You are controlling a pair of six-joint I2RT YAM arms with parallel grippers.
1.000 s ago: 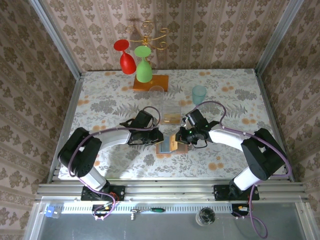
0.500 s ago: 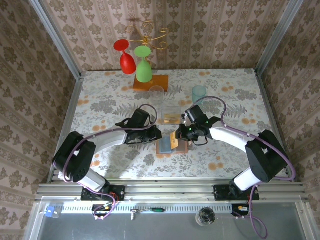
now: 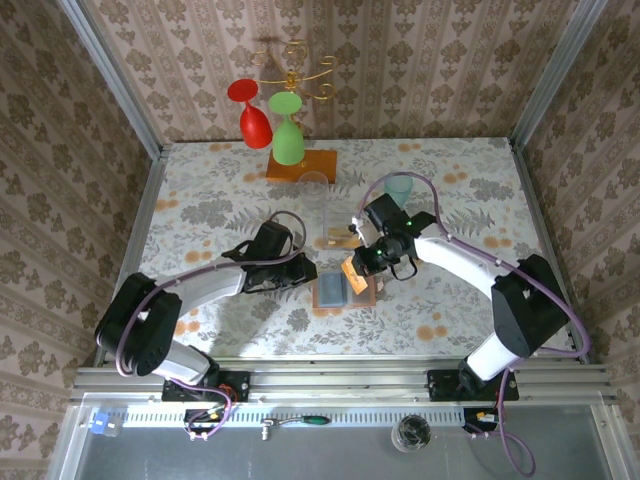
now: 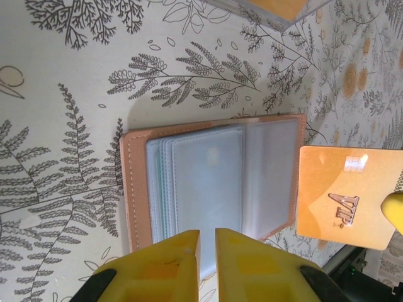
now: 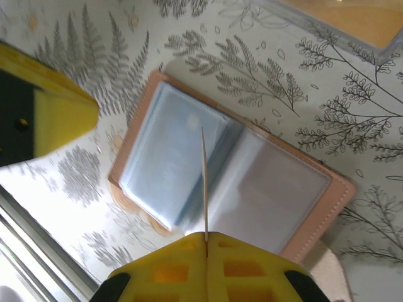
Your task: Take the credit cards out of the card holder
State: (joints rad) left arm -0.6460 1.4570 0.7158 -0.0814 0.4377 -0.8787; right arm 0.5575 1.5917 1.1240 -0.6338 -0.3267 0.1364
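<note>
Right claw (image 5: 206,239) pinches credit card (image 4: 349,195) edge-on; card holder (image 5: 277,189) near edge hidden.

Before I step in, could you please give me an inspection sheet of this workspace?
Surface: floral table, nothing spilled seen.
Job's things: card holder lies open; one orange card is out of it.
Clutter: clear tray with orange contents, teal cup, clear glass, rack with red glass and green glass.
Pincers: right pincer shut on the card; left pincer nearly closed at the holder's edge, grip unclear.
Cables: purple cables run along both arms.
Surroundings: patterned walls; screwdriver and jar on the near ledge.
</note>
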